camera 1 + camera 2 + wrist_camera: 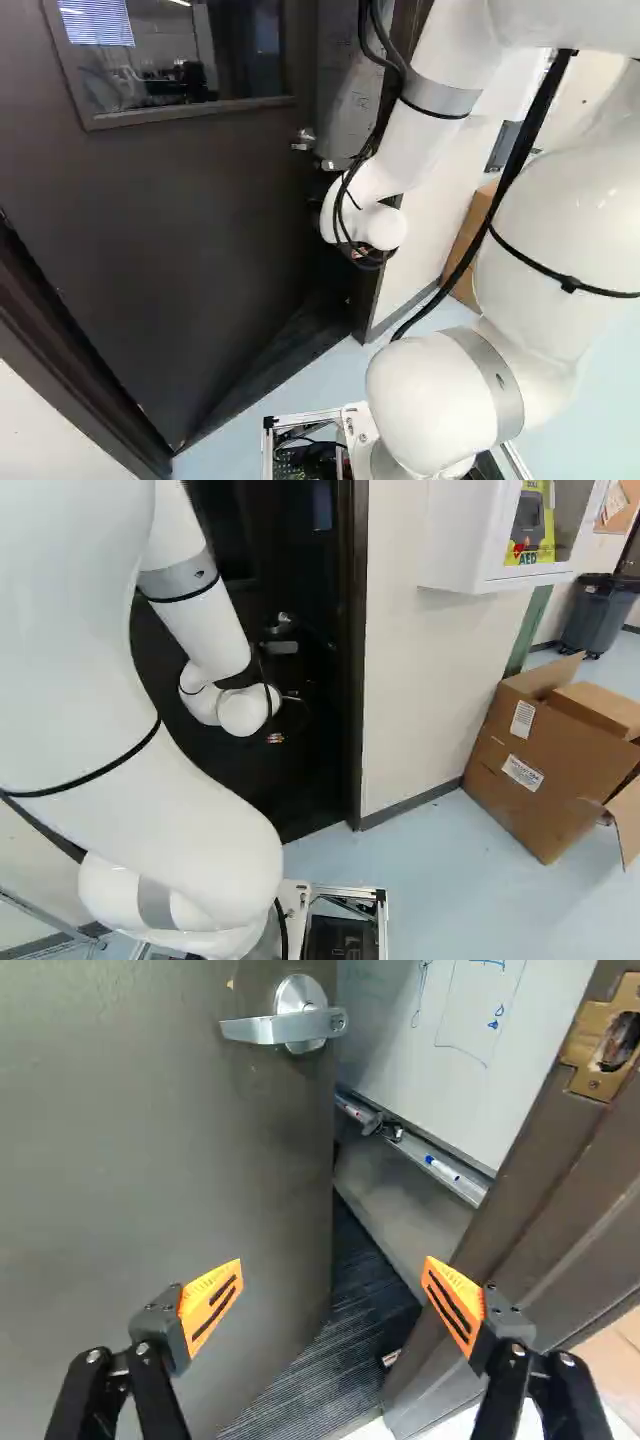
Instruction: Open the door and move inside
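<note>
Wrist view: gap between door and frame

Handle on door, whiteboard beyond, markers on its tray

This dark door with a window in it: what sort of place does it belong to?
Probably an office or lab building. Past the door is a whiteboard with sketches and a marker below; on this side, a white cabinet, likely for a defibrillator, hangs on the wall.
</note>
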